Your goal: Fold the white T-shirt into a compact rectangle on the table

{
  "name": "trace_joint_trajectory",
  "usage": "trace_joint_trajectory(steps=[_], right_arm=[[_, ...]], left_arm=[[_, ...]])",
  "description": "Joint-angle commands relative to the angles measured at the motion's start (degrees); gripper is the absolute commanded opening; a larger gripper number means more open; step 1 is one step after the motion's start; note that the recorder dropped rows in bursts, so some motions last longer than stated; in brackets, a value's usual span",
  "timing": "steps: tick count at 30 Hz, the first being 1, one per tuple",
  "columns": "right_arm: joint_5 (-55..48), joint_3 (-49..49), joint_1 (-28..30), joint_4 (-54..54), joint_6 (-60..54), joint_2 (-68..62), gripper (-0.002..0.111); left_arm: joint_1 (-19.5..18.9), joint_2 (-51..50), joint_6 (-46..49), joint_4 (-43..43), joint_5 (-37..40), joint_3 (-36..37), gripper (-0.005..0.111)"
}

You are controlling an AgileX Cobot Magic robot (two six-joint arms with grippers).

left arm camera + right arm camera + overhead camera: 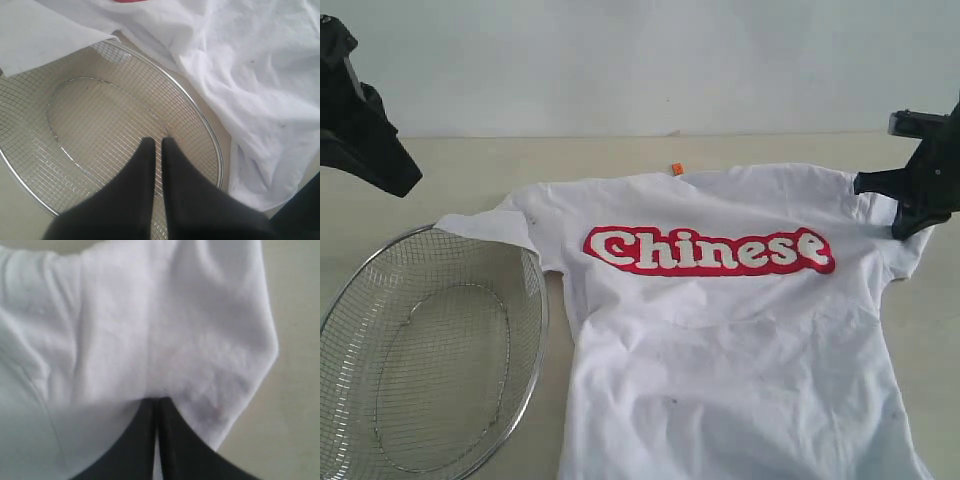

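The white T-shirt lies face up on the table, its red "Chinese" banner across the chest and an orange neck tag at the collar. My right gripper sits at the shirt's right shoulder and sleeve. In the right wrist view, that gripper is shut, its tips pinching a fold of the white fabric. My left gripper hangs raised at the far left, apart from the shirt. In the left wrist view, it is shut on nothing above the mesh basket.
A round wire-mesh basket stands at the front left, against the shirt's side. The shirt's left sleeve drapes over its far rim. In the left wrist view, the basket fills the middle, with white fabric beside it.
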State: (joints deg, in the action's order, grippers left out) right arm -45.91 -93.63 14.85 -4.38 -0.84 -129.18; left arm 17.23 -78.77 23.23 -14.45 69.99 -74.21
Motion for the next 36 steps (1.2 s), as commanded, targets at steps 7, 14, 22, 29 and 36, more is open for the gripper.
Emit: trace_joint_trajectory(steps=[7, 14, 22, 29, 36], right_arm=[[-2.3, -5.9, 1.3, 6.1, -0.9, -4.2, 0.0], [-1.9, -6.4, 2.9, 8.0, 0.5, -4.3, 0.0], [-0.5, -7.1, 3.4, 8.0, 0.4, -6.3, 0.0], [-1.2, -13.4, 3.4, 4.8, 0.8, -7.5, 0.0], [-6.0, -19.1, 3.4, -6.9, 0.0, -5.6, 0.0]], left_arm=[[0.0, 0.4, -0.5, -0.7, 0.0, 0.3, 0.005], [0.0, 0.4, -0.5, -0.7, 0.0, 0.3, 0.005], [0.0, 0.4, -0.5, -0.7, 0.0, 0.3, 0.005], [0.0, 0.4, -0.5, -0.7, -0.2, 0.3, 0.005], [0.0, 0.4, -0.5, -0.7, -1.4, 0.3, 0.005]])
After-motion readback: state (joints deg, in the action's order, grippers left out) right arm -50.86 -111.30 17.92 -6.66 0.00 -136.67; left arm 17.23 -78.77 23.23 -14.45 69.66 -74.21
